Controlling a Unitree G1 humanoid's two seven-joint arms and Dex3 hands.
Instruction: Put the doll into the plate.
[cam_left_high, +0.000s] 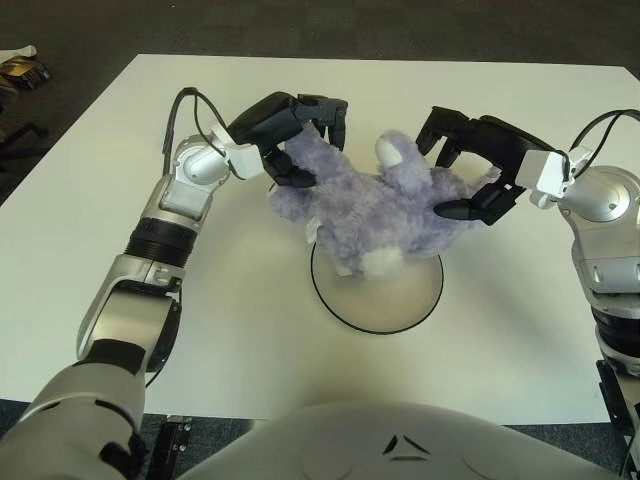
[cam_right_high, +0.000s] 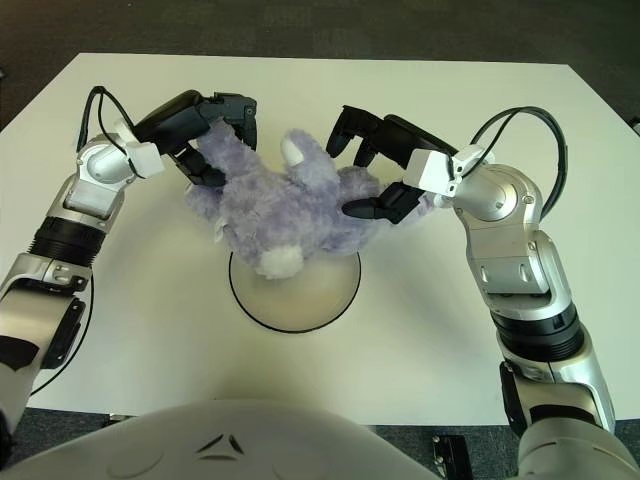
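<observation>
Doll (cam_left_high: 365, 205) is being clasped by left hand (cam_left_high: 290, 135) at 10 o'clock and let go by right hand (cam_left_high: 475, 165) at 2, already down on the plate (cam_left_high: 400, 310)

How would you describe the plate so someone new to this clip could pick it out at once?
On the white table, look in the middle, just in front of the robot's body. The plate is a flat, cream-coloured disc with a thin dark rim, partly hidden by the fluffy purple doll lying between the left robot hand and right robot hand. It is the only round, flat item there.
</observation>
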